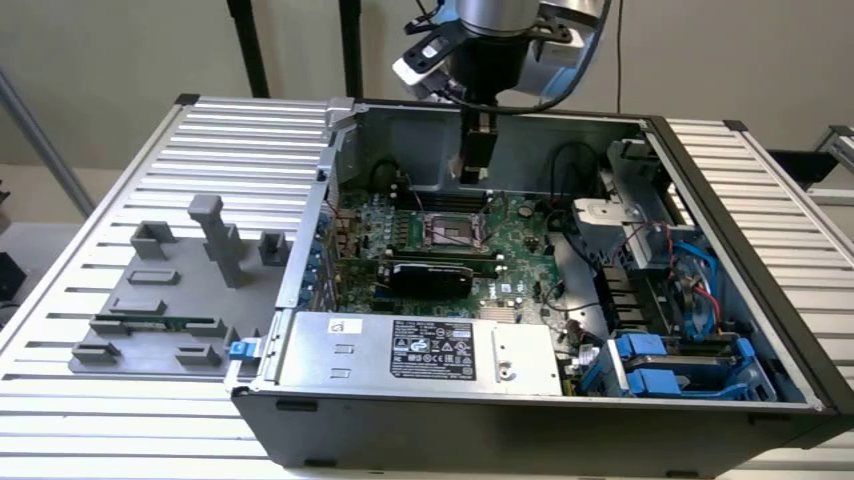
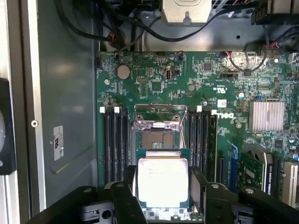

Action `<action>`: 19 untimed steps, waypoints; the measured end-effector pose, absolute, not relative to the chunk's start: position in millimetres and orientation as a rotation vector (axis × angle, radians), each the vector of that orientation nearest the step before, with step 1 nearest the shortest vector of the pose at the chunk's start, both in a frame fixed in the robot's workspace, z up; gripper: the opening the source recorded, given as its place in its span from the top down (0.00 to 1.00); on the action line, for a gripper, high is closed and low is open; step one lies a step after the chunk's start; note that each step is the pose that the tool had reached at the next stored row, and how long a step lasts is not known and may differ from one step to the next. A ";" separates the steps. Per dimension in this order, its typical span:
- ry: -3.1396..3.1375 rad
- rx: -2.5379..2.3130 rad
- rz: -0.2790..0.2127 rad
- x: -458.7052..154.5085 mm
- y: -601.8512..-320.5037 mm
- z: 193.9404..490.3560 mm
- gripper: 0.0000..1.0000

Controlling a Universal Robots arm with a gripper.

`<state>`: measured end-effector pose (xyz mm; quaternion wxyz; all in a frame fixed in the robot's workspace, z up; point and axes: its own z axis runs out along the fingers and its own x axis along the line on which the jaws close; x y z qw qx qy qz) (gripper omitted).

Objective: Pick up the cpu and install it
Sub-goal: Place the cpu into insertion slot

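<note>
The cpu, a flat square chip with a silver top and a green rim, is clamped by its two side edges between my gripper's black fingers. It hangs level over the green motherboard, just short of the open cpu socket, whose metal frame is swung up. In the exterior view my gripper points straight down inside the open computer case, a little above the socket and slightly behind it.
The case walls ring the motherboard. A silver power supply with a black label lies at the front. Blue drive bays and cables sit at the exterior view's right. A grey fixture plate holding a green memory stick lies at the left.
</note>
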<state>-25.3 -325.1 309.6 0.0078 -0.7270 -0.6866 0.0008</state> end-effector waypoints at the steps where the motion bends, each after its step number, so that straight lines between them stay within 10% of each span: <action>1: -2.138 -2.281 0.003 -25.9 -325.1 307.9 0.45; 19: -2.192 -2.238 0.001 -33.9 -324.0 275.1 0.45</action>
